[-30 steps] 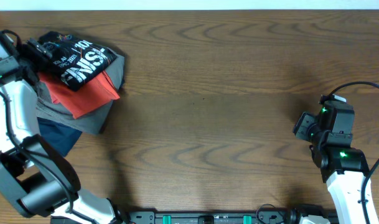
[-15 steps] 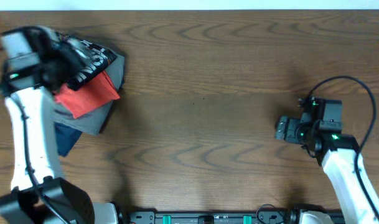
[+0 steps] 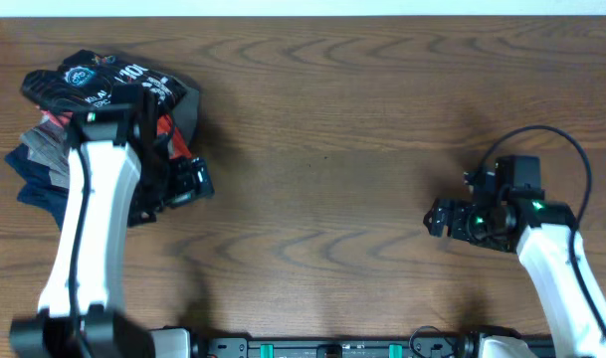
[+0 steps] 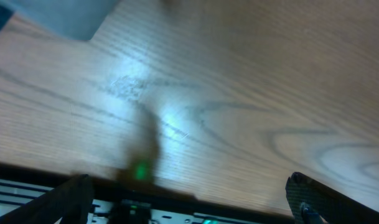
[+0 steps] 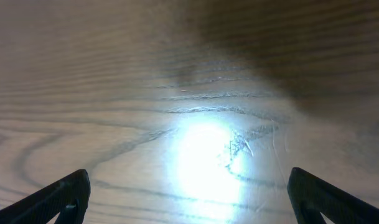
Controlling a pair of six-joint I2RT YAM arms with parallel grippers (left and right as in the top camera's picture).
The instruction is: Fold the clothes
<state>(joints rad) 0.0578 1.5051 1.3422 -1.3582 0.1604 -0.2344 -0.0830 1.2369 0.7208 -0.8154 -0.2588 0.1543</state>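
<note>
The black jersey (image 3: 99,85) lies crumpled atop a pile of grey and navy garments (image 3: 32,171) at the table's (image 3: 332,119) far-left corner. The left arm (image 3: 96,224) crosses that pile. The left gripper (image 3: 193,181) and right gripper (image 3: 437,217) both gape, holding nothing.

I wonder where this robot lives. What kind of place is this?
Probably a robot lab: white left arm and right arm at a wooden table, a black jersey on piled clothes, and a green-lit rail along its front edge.

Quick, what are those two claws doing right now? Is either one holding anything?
Left claw: open, holding nothing.
Right claw: open, holding nothing.
</note>
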